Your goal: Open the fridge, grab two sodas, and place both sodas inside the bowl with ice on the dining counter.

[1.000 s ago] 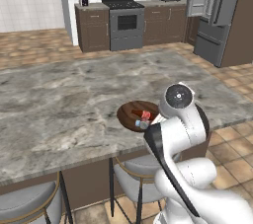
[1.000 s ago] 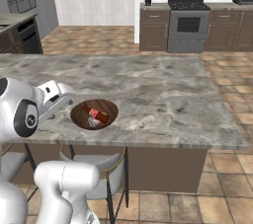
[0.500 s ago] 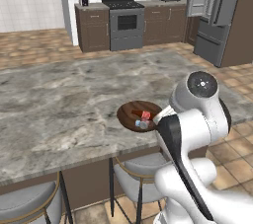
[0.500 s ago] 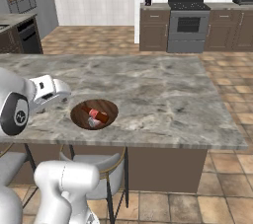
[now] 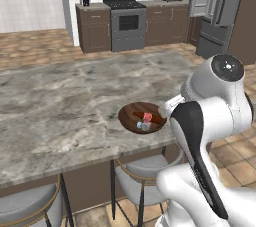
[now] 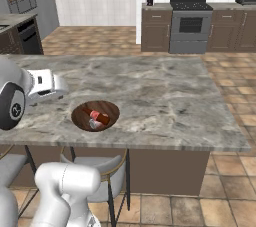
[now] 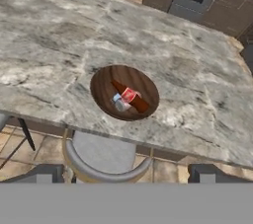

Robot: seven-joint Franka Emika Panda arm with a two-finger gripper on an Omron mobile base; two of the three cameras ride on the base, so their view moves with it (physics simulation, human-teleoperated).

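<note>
The dark-brown wooden bowl [image 7: 124, 92] rests on the marble dining counter [image 7: 59, 45] close to its near edge. A cola bottle [image 7: 132, 98] with a red label lies inside it, beside some pale ice. I cannot pick out a separate can. My gripper [image 7: 126, 173] hangs above and short of the bowl, its fingertips [image 7: 45, 172] wide apart and open with nothing between them. The bowl [image 5: 142, 117] also appears just left of my forearm, and again as the bowl [image 6: 95, 115] right of my white hand [image 6: 46, 83]. The grey fridge [image 5: 216, 6] stands far back right.
Grey stools [image 7: 106, 156] are tucked under the counter's near edge below the bowl. A stove [image 5: 125, 18] and brown cabinets line the back wall. The counter stretches wide to the left and behind the bowl.
My arm has risen and drawn back from the bowl, the hand moving away toward the counter's near edge. The bowl and its contents have stayed put.
</note>
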